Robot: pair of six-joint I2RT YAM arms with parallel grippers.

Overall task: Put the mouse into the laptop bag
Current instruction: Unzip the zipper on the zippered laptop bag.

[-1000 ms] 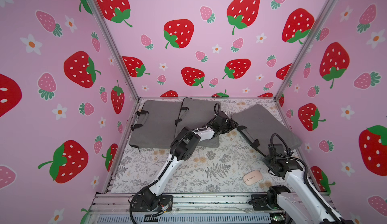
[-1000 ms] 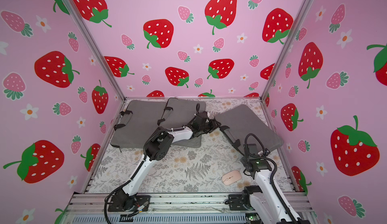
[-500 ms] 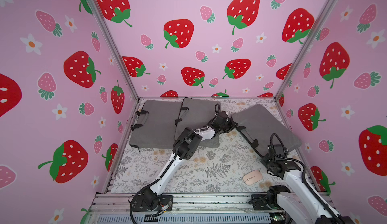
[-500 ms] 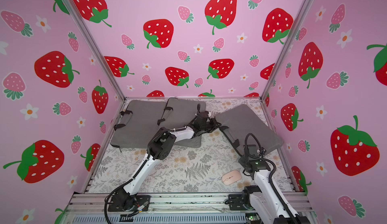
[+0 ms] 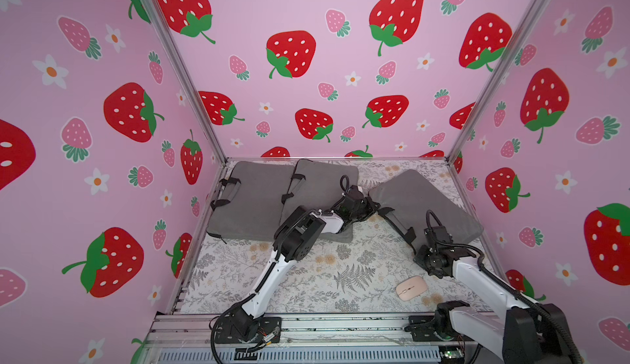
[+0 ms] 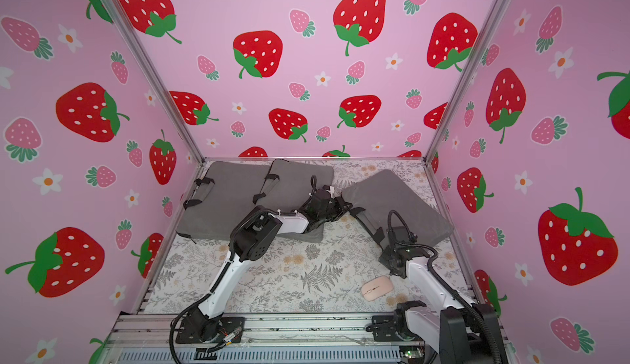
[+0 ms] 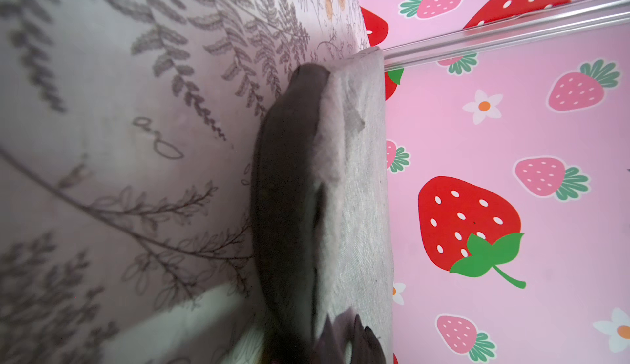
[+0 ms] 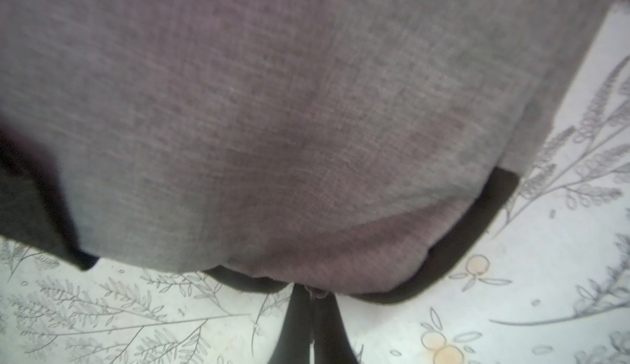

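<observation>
While mouse [image 5: 411, 287] lies on floral table [image 5: 306, 277], lower right in both top views | left gripper [image 7: 347, 340] pinched together on laptop bag [image 5: 419, 202] corner, centre frame | right gripper [image 8: 312, 299] clamped on bag's edge

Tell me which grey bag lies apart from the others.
The right-hand bag, skewed and alone on the right; the left bag and middle bag overlap at the back left.
</observation>
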